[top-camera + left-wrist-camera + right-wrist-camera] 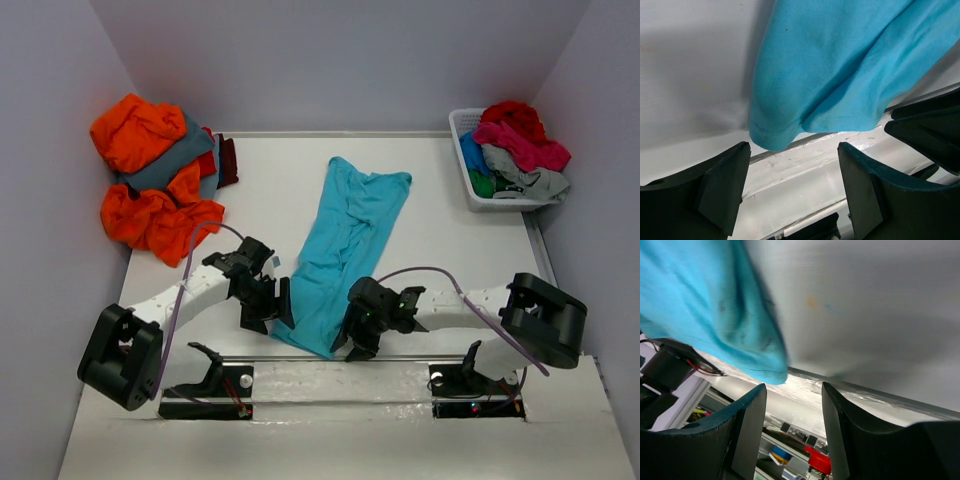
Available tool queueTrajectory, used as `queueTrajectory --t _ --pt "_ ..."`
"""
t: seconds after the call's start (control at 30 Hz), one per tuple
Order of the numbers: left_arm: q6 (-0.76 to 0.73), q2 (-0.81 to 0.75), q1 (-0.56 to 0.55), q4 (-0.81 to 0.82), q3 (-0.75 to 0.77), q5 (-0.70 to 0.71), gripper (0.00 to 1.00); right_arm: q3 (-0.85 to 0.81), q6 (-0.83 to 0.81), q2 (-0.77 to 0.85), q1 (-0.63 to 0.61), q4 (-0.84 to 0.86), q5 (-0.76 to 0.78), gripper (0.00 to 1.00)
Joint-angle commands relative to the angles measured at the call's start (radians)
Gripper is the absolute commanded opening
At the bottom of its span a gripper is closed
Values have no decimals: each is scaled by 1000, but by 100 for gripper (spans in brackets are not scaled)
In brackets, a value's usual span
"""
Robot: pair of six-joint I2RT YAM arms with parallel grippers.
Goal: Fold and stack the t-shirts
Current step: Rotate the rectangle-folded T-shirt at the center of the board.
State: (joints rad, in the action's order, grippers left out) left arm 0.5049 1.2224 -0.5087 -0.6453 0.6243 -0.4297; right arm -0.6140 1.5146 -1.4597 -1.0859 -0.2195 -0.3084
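Observation:
A turquoise t-shirt (345, 235) lies in a long narrow strip down the middle of the table, its hem at the near edge. My left gripper (272, 312) stands open just off the hem's near left corner. In the left wrist view that corner of the shirt (840, 75) hangs just beyond the open left gripper (794, 150), with nothing between the fingers. My right gripper (350, 342) is open at the near right corner. In the right wrist view the shirt (700, 305) ends just ahead of the right gripper (794, 387), not gripped.
A heap of orange, slate grey and maroon t-shirts (155, 180) sits at the far left. A white slatted basket (462, 125) at the far right holds red, pink, light grey and green shirts. The table's near edge (805, 170) runs right under both grippers.

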Motion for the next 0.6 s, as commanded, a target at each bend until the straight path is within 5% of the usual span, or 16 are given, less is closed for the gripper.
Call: queueTrajectory --t 0.0,0.57 --pt "-25 20 -2 7 26 -12 82 4 -10 3 4 37 -18 54" --pt "-42 114 -2 79 22 -26 82 -115 -67 -159 14 88 -12 54"
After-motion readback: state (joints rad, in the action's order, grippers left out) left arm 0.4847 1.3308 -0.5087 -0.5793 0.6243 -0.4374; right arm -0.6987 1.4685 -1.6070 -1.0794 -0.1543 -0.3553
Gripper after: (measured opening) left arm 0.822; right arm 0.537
